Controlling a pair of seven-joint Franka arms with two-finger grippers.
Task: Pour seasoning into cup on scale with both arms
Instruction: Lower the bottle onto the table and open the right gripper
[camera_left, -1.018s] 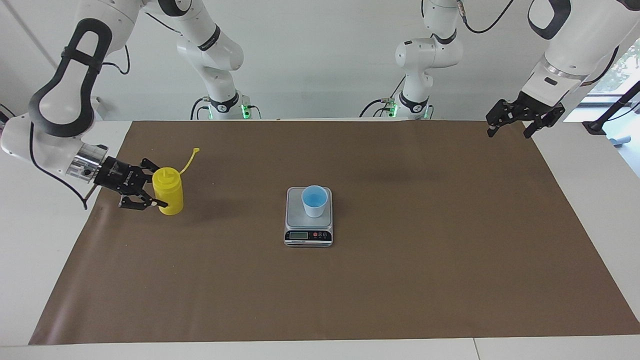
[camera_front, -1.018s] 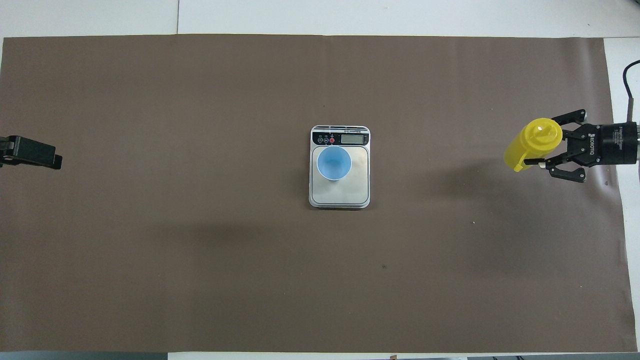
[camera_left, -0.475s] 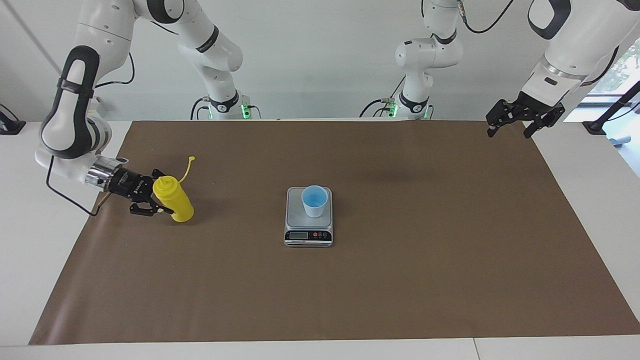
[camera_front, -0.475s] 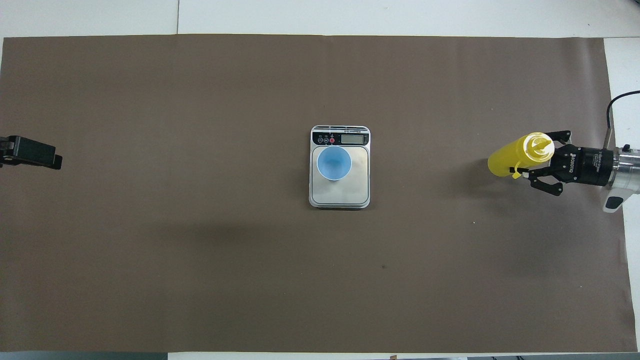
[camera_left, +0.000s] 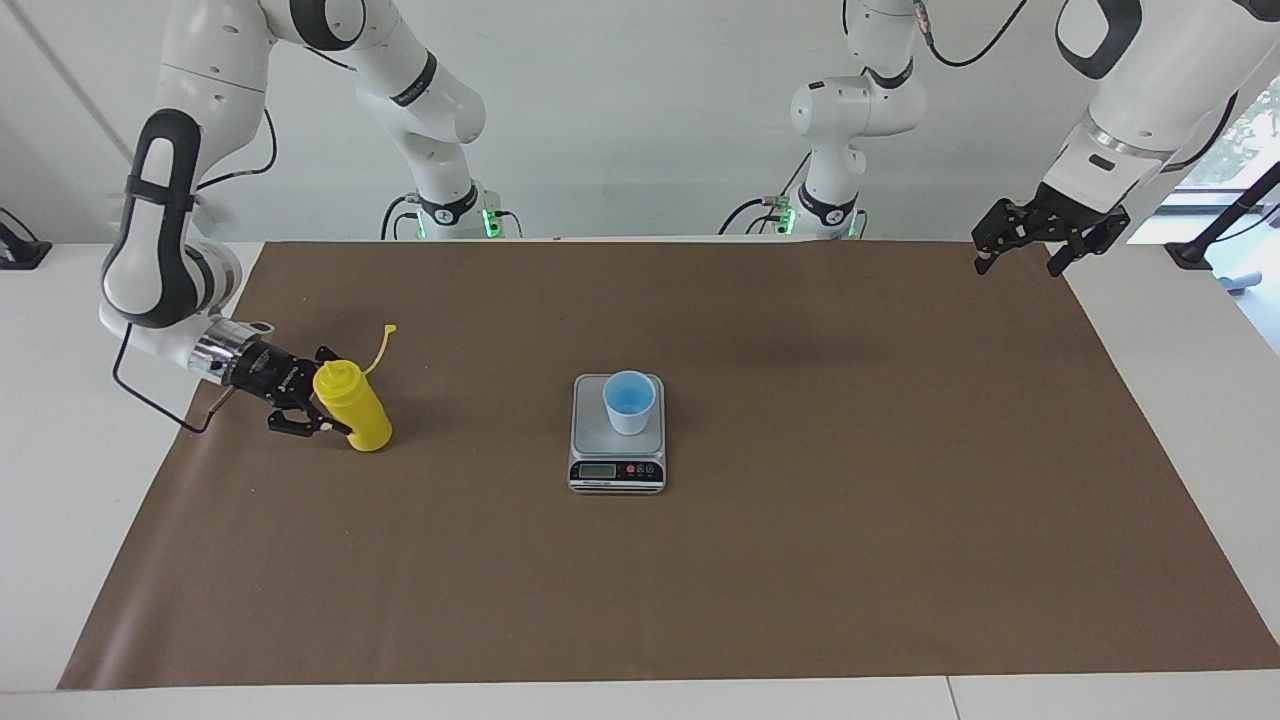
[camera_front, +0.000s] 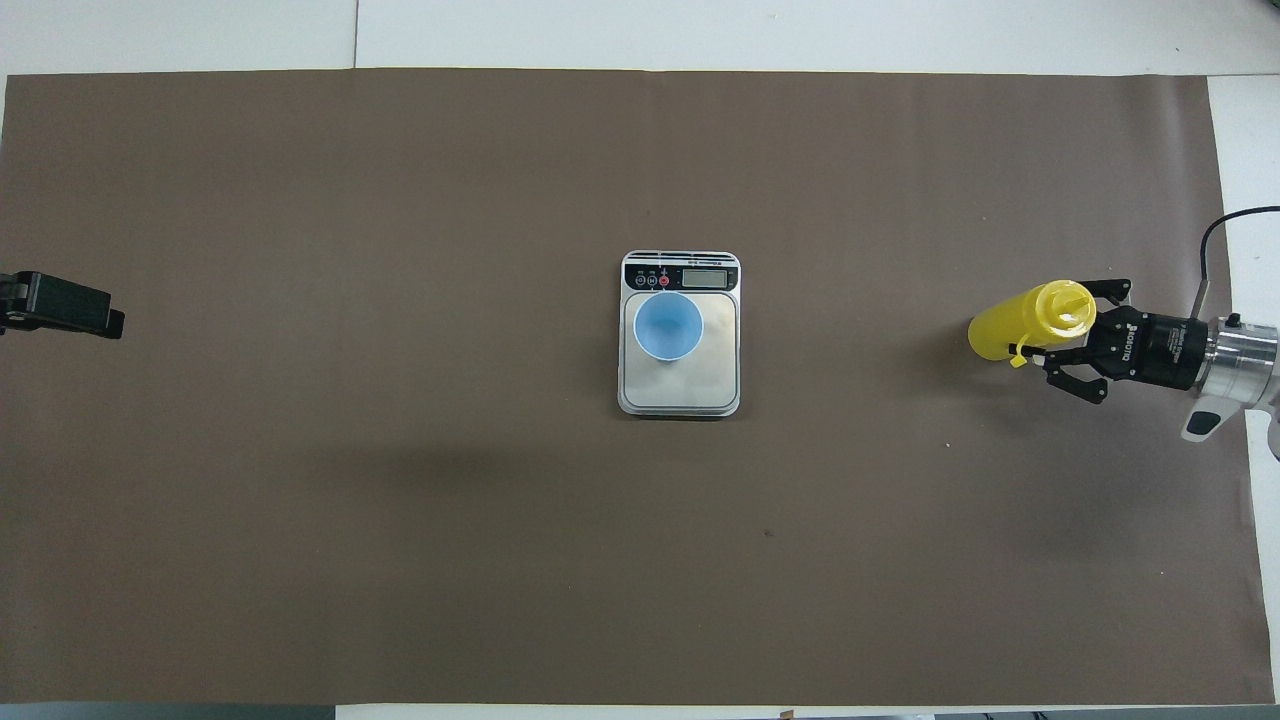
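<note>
Seasoning (camera_left: 354, 408) sits clamped in your right gripper (camera_left: 318, 404), well apart from the cup (camera_left: 629, 401) on the scale (camera_left: 617, 463). Your left gripper (camera_left: 1022, 254) waits with fingers spread, holding nothing.

A robotics lab, set up as a test bench. Two white jointed robot arms (camera_left: 160, 240) are mounted along the 12 o'clock edge of a white table (camera_left: 60, 480), their bases lit by small green lamps with black cables trailing off. A plain brown paper sheet (camera_left: 800, 500) covers the worktop like a staged work surface. The walls are bare white with no furnishing. At centre a small kitchen scale (camera_left: 617, 450) carries a blue cup (camera_left: 629, 402), and a yellow squeeze bottle (camera_left: 352, 406) stands toward 9 o'clock: props laid out for a trial, not a working kitchen.
</note>
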